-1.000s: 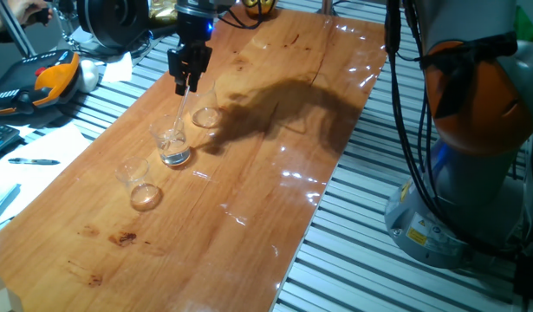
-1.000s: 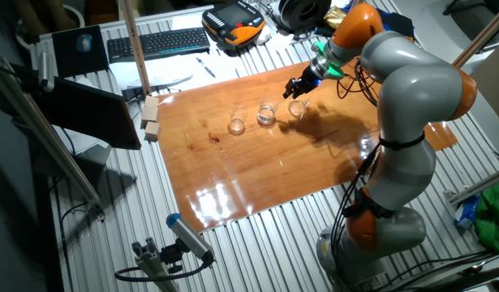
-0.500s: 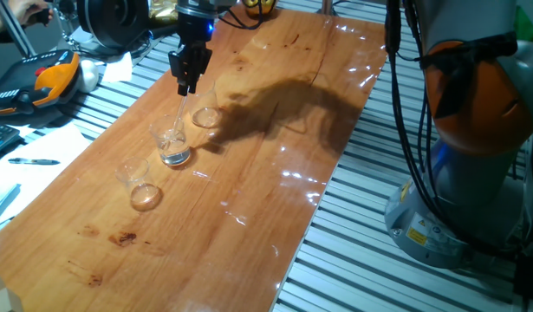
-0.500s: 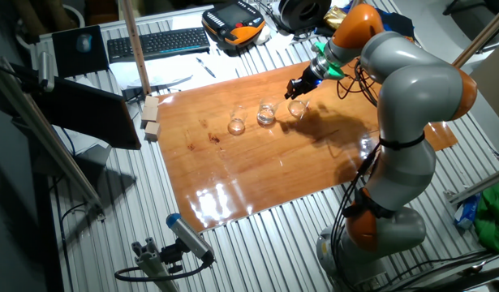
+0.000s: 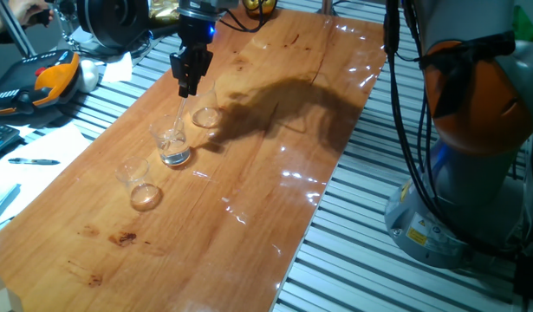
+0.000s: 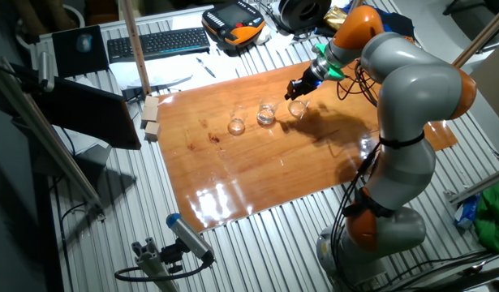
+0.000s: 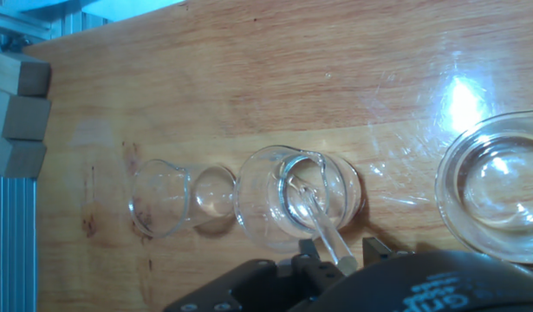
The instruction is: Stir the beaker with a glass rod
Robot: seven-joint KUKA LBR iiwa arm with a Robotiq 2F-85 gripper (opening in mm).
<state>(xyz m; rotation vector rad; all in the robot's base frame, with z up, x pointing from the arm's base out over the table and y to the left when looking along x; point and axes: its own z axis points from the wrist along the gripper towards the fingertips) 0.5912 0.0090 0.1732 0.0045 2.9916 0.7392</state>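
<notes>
Three clear beakers stand in a row on the wooden table. The beaker [image 5: 172, 144] [image 6: 267, 113] [image 7: 296, 198] is the middle one, with a bright base. The glass rod [image 5: 181, 116] [image 7: 321, 224] slants down into it, its lower end inside near the bottom. My gripper [image 5: 188, 85] [image 6: 297, 87] [image 7: 340, 251] hangs above the beaker, part open around the rod's upper end. In the hand view the dark fingers [image 7: 308, 250] flank the rod at the bottom edge.
A smaller beaker [image 5: 138, 180] [image 7: 172, 201] stands on one side and a wider one [image 5: 205, 109] [image 7: 496, 184] on the other, both close by. Wooden blocks [image 7: 18, 113] [image 6: 151, 118] lie at the table's edge. A keyboard [image 6: 157, 42] and tools sit beyond the table.
My gripper has closed a little around the rod's top. The rod's lower end stays inside the beaker. The beakers have not moved.
</notes>
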